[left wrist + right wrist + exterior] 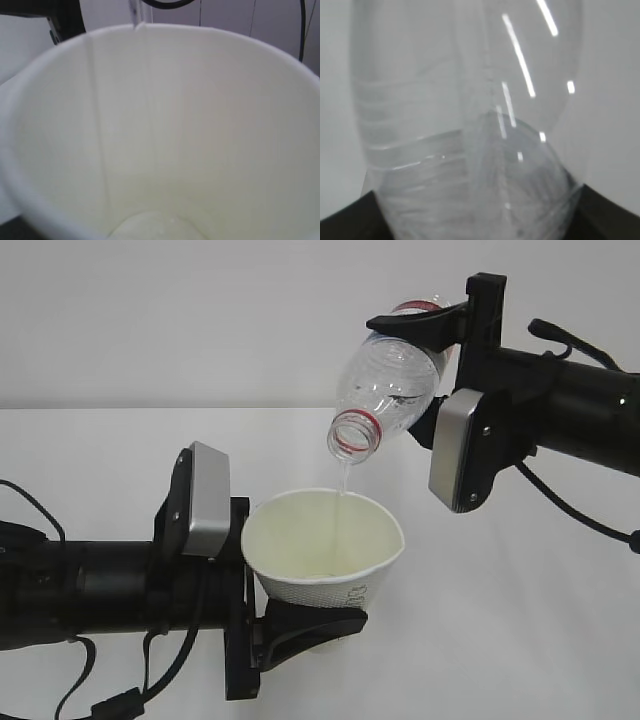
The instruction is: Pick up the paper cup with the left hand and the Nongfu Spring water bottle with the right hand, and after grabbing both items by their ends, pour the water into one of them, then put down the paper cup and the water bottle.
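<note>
Left gripper (300, 625): grasping the cup (325, 550) near its base, mouth open upward.
Right gripper (425, 330): grasping the bottle (390, 385) at its bottom end, neck tilting down over the cup.
Water (343, 480): falling as a thin stream into the cup.
Risk: the stream is landing well inside the cup, but more tilting could be spilling water on the table (500, 620).
Views: only the left wrist view is showing the cup's bottom, barely wet; the right wrist view is showing the water remaining in the bottle.

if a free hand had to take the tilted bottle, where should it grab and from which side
Probably the ribbed body of the bottle, from the camera-facing side. The right hand already clamps the base end, and the neck is pouring water into the cup.
</note>
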